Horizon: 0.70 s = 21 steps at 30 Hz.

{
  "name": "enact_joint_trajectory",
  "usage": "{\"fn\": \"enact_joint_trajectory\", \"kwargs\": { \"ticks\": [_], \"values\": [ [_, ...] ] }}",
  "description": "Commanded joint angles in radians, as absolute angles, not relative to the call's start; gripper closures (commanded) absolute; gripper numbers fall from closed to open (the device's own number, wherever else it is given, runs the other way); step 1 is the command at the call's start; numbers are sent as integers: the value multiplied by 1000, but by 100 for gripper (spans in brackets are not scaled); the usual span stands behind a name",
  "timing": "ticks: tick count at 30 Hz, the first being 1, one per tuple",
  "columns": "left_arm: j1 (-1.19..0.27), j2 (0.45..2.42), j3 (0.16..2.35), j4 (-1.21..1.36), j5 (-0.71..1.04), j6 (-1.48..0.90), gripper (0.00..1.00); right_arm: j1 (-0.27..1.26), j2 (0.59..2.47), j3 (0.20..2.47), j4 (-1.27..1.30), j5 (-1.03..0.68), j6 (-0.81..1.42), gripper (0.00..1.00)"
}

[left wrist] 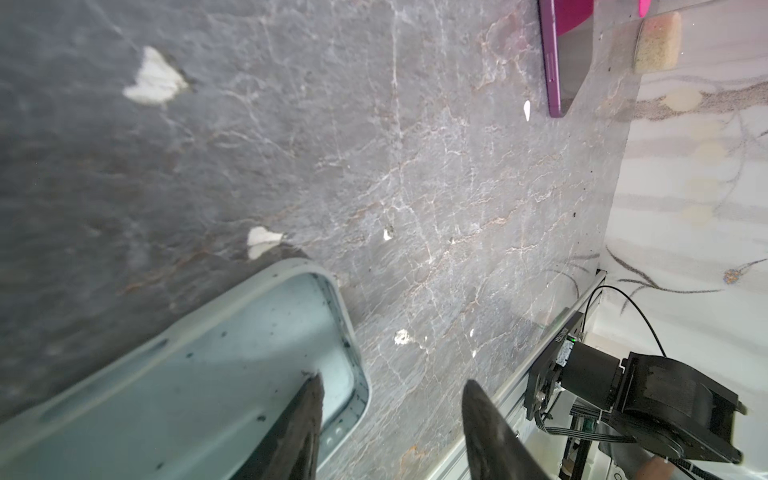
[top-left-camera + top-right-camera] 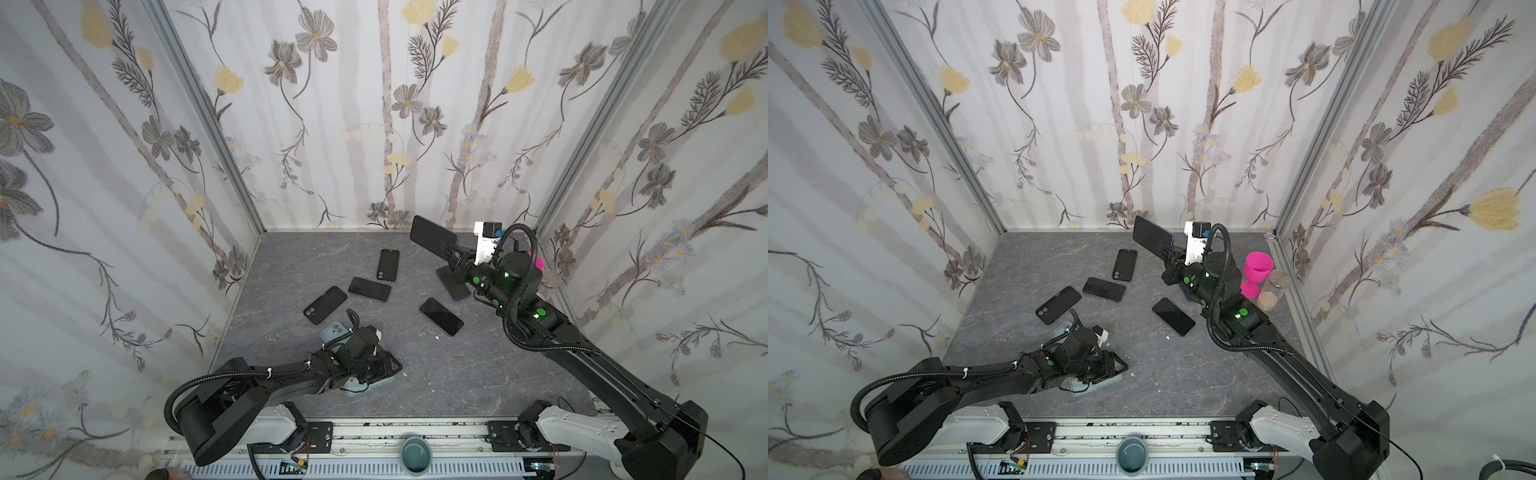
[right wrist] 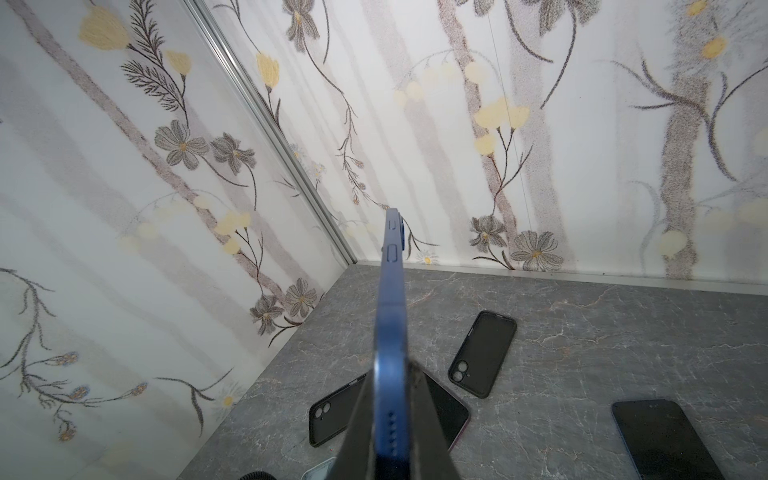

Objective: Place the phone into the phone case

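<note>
A blue phone (image 2: pixel 432 235) (image 2: pixel 1150 236) hangs edge-on high over the back of the table, with my right gripper (image 2: pixel 451 254) (image 2: pixel 1168 254) (image 3: pixel 390 372) shut on its lower end; the wrist view shows its blue side (image 3: pixel 390 299). Near the front left lies an empty pale blue-grey phone case (image 2: pixel 358 389) (image 2: pixel 1086 386) (image 1: pixel 187 374), hollow side up. My left gripper (image 2: pixel 388 365) (image 2: pixel 1115 365) (image 1: pixel 392 380) is open over the case's end: one finger is inside the hollow, the other outside over the table. The arm hides most of the case in both top views.
Two black cases (image 2: pixel 325 304) (image 2: pixel 387 264) and dark phones (image 2: pixel 370 289) (image 2: pixel 441 316) lie mid-table. A dark blue phone (image 2: pixel 455 289) lies under the right arm. A pink cup (image 2: pixel 1258 269) and a glass jar (image 2: pixel 1273 291) stand by the right wall. White scraps (image 1: pixel 153 79) dot the table.
</note>
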State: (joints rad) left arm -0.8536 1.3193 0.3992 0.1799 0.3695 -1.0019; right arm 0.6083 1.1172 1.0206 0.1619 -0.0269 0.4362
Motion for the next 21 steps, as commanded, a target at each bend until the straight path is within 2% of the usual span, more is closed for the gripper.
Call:
{"fn": "enact_joint_trajectory", "kwargs": {
  "ticks": [1,9,21],
  "values": [
    [-857,1356,404,260,383,-1044,47,605,1103,1020,255,-18,443,100],
    [-877,1454,442,354,405,-1067,48,598,1100,1016,257,-20,448,100],
    [-891,1709,650,440,485,-1021,47,584,1098,1014,249,-19,451,100]
  ]
}}
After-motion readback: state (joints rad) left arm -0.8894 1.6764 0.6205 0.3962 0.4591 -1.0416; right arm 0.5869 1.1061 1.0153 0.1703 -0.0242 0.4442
